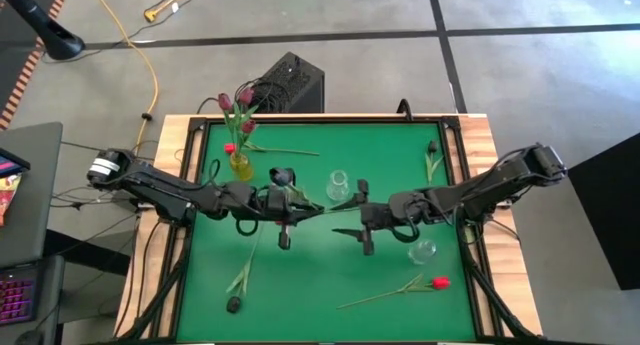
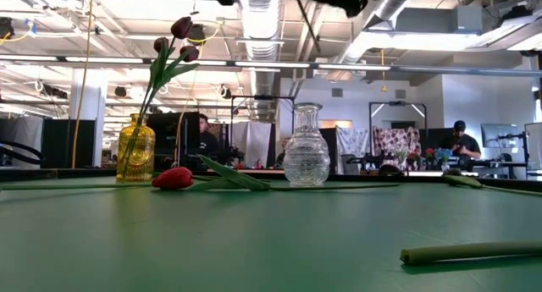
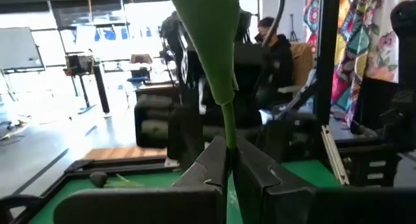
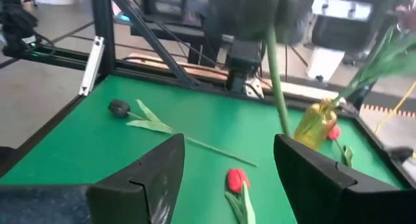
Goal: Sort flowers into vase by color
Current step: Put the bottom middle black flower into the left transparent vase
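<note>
My left gripper hovers over the middle of the green mat, shut on a tulip's green stem. A dark head and leaves show beside it. My right gripper is open, just right of it, with the stem beyond its fingers. A yellow vase holds maroon tulips. A red tulip lies beside it. Also lying flat are another red tulip and dark tulips. My left gripper pinches the thin stem between its two fingers, just below where a broad leaf widens out. The fingers lie level, pointing toward the table's right, and cross the stem. The tulip is lifted clear of the mat.
A clear glass vase stands at the far middle, another clear vase near the right gripper. A stem lies near the low camera. A black frame edges the mat. People are in the room behind.
</note>
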Available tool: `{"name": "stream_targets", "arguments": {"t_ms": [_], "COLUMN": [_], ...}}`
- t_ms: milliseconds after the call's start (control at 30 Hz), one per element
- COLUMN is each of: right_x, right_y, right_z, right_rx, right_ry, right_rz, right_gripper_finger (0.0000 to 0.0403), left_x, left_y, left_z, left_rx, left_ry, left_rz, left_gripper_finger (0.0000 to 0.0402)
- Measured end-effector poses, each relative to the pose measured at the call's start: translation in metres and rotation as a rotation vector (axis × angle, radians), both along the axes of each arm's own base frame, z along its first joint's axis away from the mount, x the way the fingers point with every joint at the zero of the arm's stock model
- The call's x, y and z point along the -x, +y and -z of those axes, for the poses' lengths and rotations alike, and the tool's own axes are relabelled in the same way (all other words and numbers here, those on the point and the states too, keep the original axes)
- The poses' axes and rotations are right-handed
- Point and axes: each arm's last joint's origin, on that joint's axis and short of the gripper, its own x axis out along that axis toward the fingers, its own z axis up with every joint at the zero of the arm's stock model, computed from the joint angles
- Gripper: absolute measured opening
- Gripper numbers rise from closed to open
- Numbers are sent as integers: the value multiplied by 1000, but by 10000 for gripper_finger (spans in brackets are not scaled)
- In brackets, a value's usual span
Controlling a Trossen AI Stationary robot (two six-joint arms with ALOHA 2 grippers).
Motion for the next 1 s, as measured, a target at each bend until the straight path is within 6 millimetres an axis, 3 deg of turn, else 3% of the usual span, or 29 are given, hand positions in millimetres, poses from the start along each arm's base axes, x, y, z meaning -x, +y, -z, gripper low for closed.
{"name": "stream_targets", "arguments": {"t_ms": [200, 367, 700, 833, 1000], "right_x": [3, -1, -3, -6, -6], "right_y": [4, -7, -8, -9, -9], "right_z": [-4, -1, 4, 10, 12], "right_rx": [46, 65, 11, -8, -34], "right_ry": [-17, -3, 21, 53, 68], "right_rz": [-20, 20, 28, 42, 52], "right_gripper_finger": [264, 264, 260, 233, 167], "left_x": [0, 0, 0, 1, 1], "left_y": [1, -1, -1, -1, 0], "left_z": [2, 2, -2, -4, -5], "left_rx": [17, 44, 63, 61, 54], "left_ry": [22, 23, -23, -41, -44], "left_rz": [-38, 41, 43, 42, 33], "left_gripper_finger": [0, 0, 0, 0, 0]}}
